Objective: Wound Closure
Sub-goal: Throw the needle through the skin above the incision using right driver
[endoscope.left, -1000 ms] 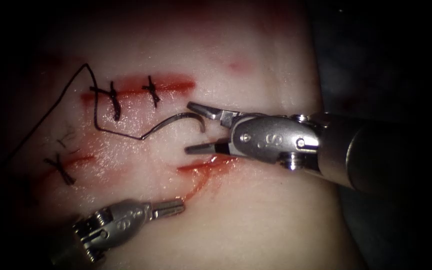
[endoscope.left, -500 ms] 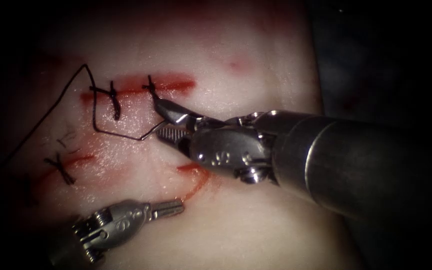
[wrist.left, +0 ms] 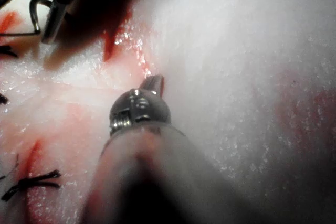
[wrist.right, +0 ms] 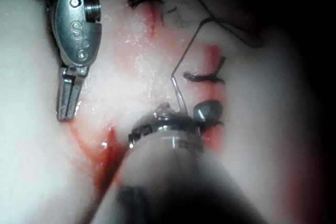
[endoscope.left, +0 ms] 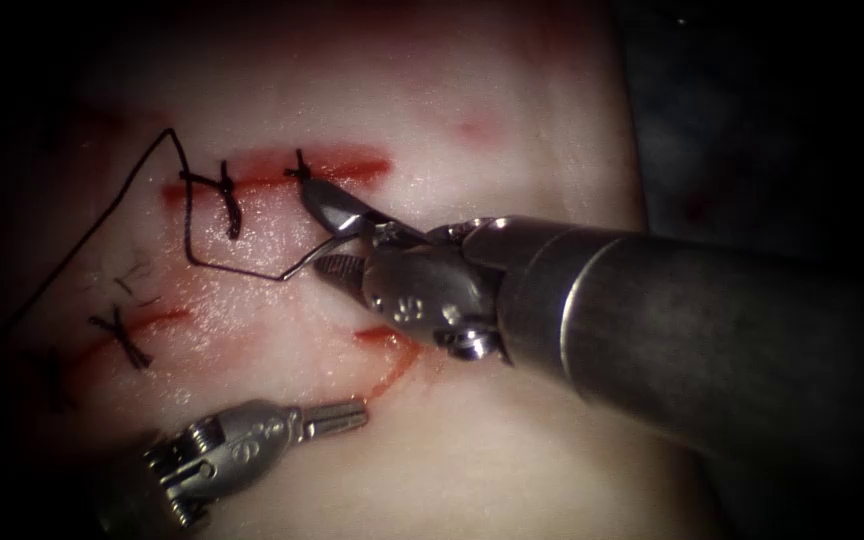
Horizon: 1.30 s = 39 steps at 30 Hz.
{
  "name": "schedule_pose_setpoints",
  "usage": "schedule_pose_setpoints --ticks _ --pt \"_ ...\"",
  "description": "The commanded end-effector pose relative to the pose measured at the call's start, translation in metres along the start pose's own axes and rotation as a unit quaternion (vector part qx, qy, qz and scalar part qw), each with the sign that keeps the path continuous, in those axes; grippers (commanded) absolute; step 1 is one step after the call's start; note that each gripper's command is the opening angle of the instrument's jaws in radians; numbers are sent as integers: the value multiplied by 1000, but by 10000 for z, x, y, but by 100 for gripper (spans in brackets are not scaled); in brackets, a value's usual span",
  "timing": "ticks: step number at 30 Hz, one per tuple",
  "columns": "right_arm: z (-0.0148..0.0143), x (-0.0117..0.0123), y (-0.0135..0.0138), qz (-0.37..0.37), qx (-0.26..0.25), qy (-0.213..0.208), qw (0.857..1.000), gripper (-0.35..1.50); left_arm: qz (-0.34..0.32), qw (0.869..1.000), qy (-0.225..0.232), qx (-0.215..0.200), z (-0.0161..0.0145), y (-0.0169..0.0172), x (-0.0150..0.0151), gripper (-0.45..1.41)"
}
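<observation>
R tool (endoscope.left: 327, 235) fingers straddle 1 needle (endoscope.left: 307, 262); L tool (endoscope.left: 337, 418) empty; 3 stitches.

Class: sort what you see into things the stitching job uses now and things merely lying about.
In use: curved steel needle, lying on the pale pork tissue, between the right hand's open jaws; black thread; left hand, shut, empty.
Lying about: tied black stitches; red fluid.
</observation>
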Motion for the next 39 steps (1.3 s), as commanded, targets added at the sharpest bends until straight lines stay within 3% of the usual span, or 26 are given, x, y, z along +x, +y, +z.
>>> schedule_pose_setpoints --ticks 1,2,4,5,6,17,21,23,27,39 --pt "12 2 -1 0 -1 0 1000 93 0 1000 0 0 8 -1 -2 -30" --pt "13 0 -1 0 -2 0 1000 93 0 1000 0 -1 7 -1 -2 -30" --pt "13 -1 -1 0 -2 0 1000 71 0 1000 0 -1 7 -1 -2 -30" --pt "12 -2 -2 -1 -2 0 1000 30 0 1000 0 0 7 -1 -2 -30" --pt "8 -3 -6 -4 6 4 1000 -35 0 1000 0 -1 7 -1 -2 -30" --pt "3 -8 -16 17 11 -2 1000 -35 0 1000 0 -1 8 -1 -2 -32" --pt "-9 -21 -13 113 -16 82 990 -35 0 1000 0 -1 7 -2 -1 -32" --pt "-16 -35 -6 193 -11 151 969 -35 0 1000 0 -1 7 -2 -1 -32" --pt "-14 -54 1 237 -3 200 951 -35 0 1000 0 -1 8 -1 0 -32" --pt "9 -96 6 401 74 262 875 -35 -2 1000 0 0 11 -2 2 -32"
